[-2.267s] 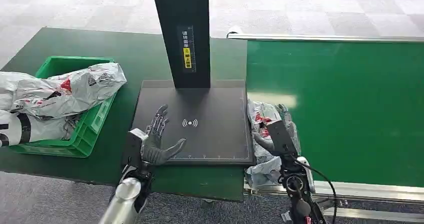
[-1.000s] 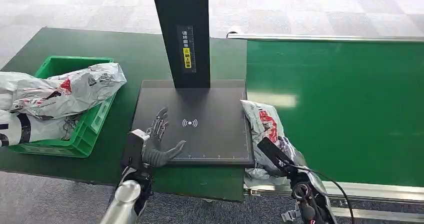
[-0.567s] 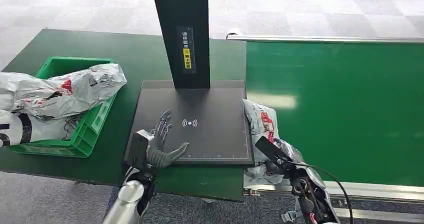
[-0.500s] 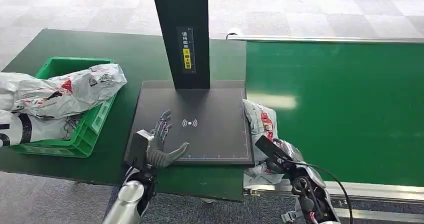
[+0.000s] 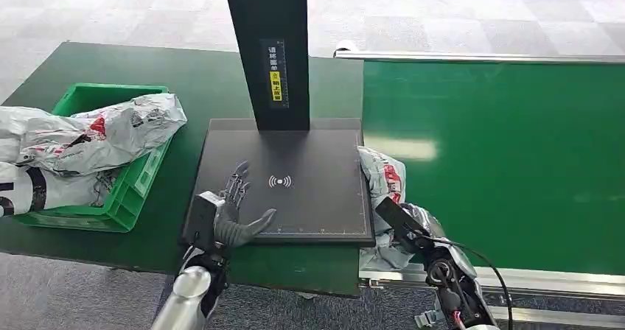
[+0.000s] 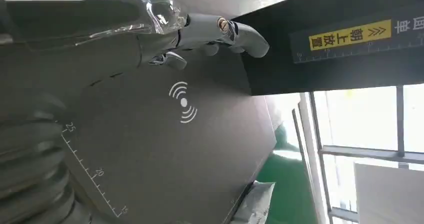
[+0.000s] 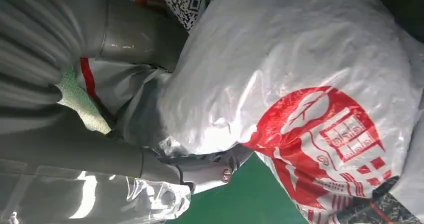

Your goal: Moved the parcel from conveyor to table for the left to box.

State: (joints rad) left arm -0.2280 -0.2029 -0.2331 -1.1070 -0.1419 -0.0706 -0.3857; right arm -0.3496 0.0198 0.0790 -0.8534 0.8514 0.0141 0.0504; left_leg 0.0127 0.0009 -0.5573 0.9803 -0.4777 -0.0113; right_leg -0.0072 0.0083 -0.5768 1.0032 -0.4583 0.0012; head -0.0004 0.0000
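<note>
Gripping parcel [image 5: 383, 190] with right hand [image 5: 404, 223] at conveyor [image 5: 501, 160] edge, beside scanner pad [image 5: 309, 160]; left hand [image 5: 232, 212] open over pad, presumably awaiting handover toward green box [image 5: 136, 186].

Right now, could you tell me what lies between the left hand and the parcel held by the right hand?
In the head view, the bare black scanner pad spans from the left hand to the parcel.
</note>
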